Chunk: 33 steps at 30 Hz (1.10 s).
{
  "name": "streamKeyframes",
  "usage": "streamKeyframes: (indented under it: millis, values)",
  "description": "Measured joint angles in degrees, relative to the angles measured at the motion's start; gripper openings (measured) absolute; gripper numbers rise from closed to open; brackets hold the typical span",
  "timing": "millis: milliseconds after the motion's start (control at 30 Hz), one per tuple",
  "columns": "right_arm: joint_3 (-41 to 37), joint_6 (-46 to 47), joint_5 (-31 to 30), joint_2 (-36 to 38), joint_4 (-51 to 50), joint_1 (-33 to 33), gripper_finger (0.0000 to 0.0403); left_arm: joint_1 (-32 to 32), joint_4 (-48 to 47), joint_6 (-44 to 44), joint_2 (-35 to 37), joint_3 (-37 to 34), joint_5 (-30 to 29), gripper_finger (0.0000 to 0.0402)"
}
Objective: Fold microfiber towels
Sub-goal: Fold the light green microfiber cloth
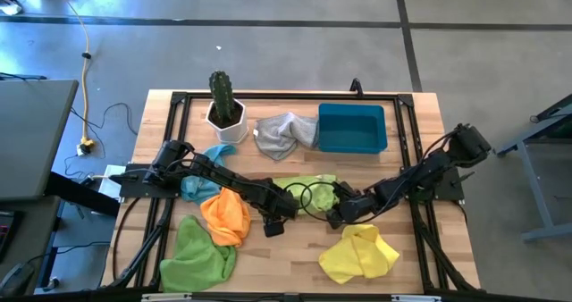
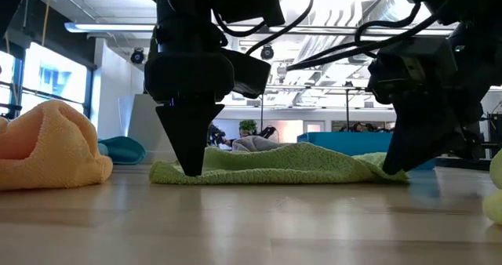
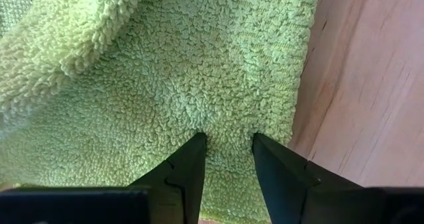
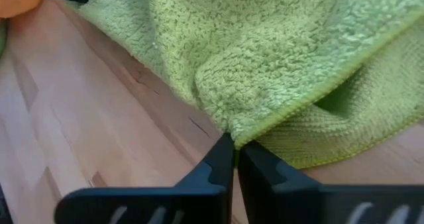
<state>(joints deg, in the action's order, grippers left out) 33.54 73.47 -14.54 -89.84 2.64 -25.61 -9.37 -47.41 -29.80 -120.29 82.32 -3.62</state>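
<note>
Six soft square microfiber towels on the pale wooden bench (image 1: 420,257). Two are green: one lime-green towel (image 1: 308,191) lies mid-bench between the two arms, the second, darker green towel (image 1: 198,253) sits crumpled near the front left corner. One orange towel (image 1: 227,216) is bunched just beside that second green one and touching it. One light blue towel (image 1: 204,179) is partly hidden under the left arm. One grey towel (image 1: 286,134) is heaped at the back, against one rigid blue plastic bin (image 1: 352,128). One yellow towel (image 1: 359,252) lies rumpled at front right. One green cactus in a white pot (image 1: 224,108) stands at the back left.

The centre lime-green towel lies low and mostly flat in the low view, loopy pile on the upper face, with a fold doubled over along one side and a finer-weave underside showing at its stitched edge.

Left tool (image 3: 228,151): tips down on the towel's left part near its edge, fingers (image 3: 189,168) standing apart, pressed into the pile with a strip of cloth between them; whether it grips cannot be told.

Right tool (image 4: 234,148): at the towel's right edge, fingers drawn together, pinching the hem, which puckers up into a small peak at the tips.
</note>
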Motion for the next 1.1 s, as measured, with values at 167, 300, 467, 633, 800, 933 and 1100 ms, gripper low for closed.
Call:
streamKeyframes:
  millis: [167, 300, 467, 633, 800, 933, 1100]
  values:
    - [0.0, -1.3, 2.6, 1.8, -3.5, 0.0, 0.0003, 0.0, -0.4, 1.1, 0.0, 0.0, 0.0, 0.0119]
    - [0.0, -3.6, 5.4, 4.6, -8.5, 0.0, 0.0004, -0.1, -0.5, 4.0, 0.0, 0.0, 0.1, 0.0119]
    - [0.0, -7.5, 8.9, 8.1, -14.7, 0.0, 0.0002, -0.1, -0.5, 6.6, 0.0, 0.0, 0.1, 0.0119]
    - [0.0, -10.9, 11.0, 9.8, -20.2, 0.1, 0.0002, -0.1, -0.3, 11.2, 0.0, 0.0, 0.1, 0.0119]
    - [0.0, -12.0, 11.6, 9.9, -22.8, 0.2, 0.0003, -0.1, -0.3, 12.5, 0.0, 0.2, 1.3, 0.0119]
    - [0.0, -12.6, 11.8, 10.0, -23.0, 0.9, 0.0017, 0.0, -0.1, 12.1, 0.0, 0.3, 1.7, 0.0119]
    - [0.1, -13.6, 11.3, 12.3, -23.7, 2.5, 0.0057, 0.0, 0.1, 11.5, 0.0, 0.3, 1.9, 0.0119]
